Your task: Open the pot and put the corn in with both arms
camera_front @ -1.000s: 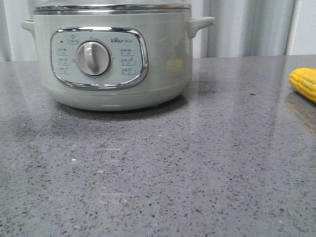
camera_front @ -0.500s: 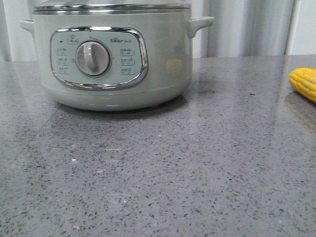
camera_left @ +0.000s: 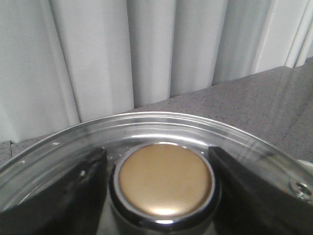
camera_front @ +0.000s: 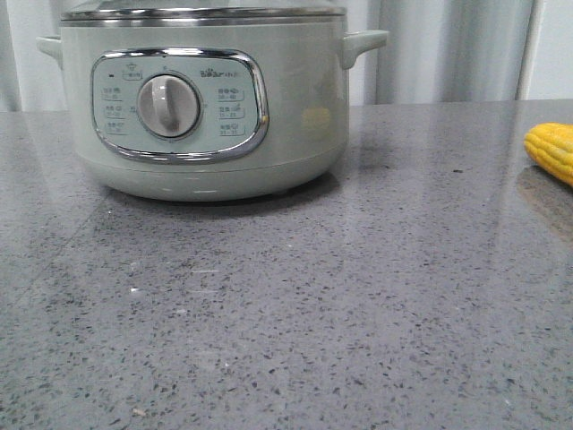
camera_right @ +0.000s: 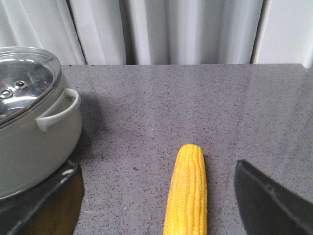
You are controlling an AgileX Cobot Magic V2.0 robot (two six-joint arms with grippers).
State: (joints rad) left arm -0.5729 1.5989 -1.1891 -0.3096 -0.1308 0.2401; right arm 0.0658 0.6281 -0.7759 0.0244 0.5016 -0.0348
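The pale green pot [camera_front: 286,107] stands at the back left of the counter, its glass lid [camera_front: 201,12] on top. In the left wrist view my left gripper [camera_left: 164,188] is over the lid [camera_left: 146,125]. Its dark fingers [camera_left: 58,196] press both sides of the lid's round gold-topped knob [camera_left: 165,178]. The yellow corn [camera_front: 551,150] lies at the counter's right edge. In the right wrist view my right gripper [camera_right: 156,215] is open above the counter. The corn [camera_right: 188,191] lies lengthwise between its fingers [camera_right: 274,205], nearer the right one. Neither gripper shows in the front view.
The grey speckled counter [camera_front: 295,305] stretches in front of the pot. Pale curtains [camera_right: 186,29] hang behind the counter's back edge. In the right wrist view the pot [camera_right: 34,142] and its side handle [camera_right: 61,110] are close to the gripper's left finger.
The pot shifted a hair to the left and back again. The corn has not moved.
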